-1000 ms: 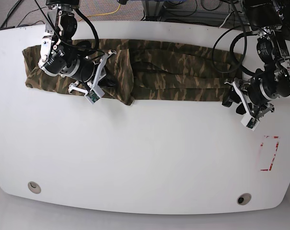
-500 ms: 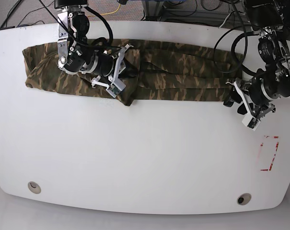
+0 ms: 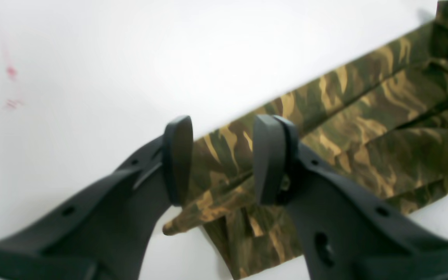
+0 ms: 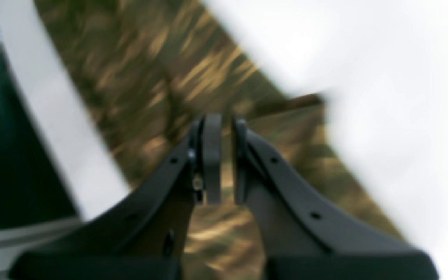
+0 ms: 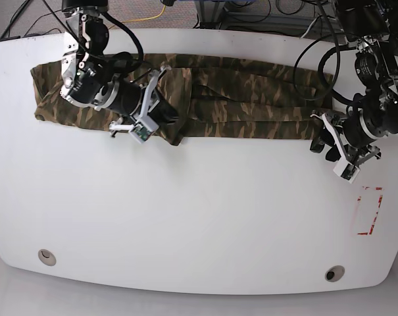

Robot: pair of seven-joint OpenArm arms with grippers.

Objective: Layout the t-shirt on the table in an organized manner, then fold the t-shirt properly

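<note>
The camouflage t-shirt (image 5: 251,105) lies as a long folded band across the far part of the white table (image 5: 199,217). My left gripper (image 5: 317,138) is at the band's right end. In the left wrist view the left gripper (image 3: 224,124) is open, its pads apart high above the t-shirt (image 3: 364,128) corner. My right gripper (image 5: 167,115) rests over the band's left half, near a flap that hangs toward the front. The right wrist view is blurred. It shows the right gripper (image 4: 226,120) shut, with only a sliver between the pads, over the t-shirt (image 4: 193,74). I cannot tell if cloth is pinched.
A red rectangular outline (image 5: 370,210) marks the table at the right. Two small round holes (image 5: 47,257) (image 5: 334,273) sit near the front edge. Cables (image 5: 251,16) and dark equipment lie beyond the far edge.
The right arm swung right along the band, then came back left and toward the front. The left gripper's jaws have narrowed, and that arm has barely shifted.
</note>
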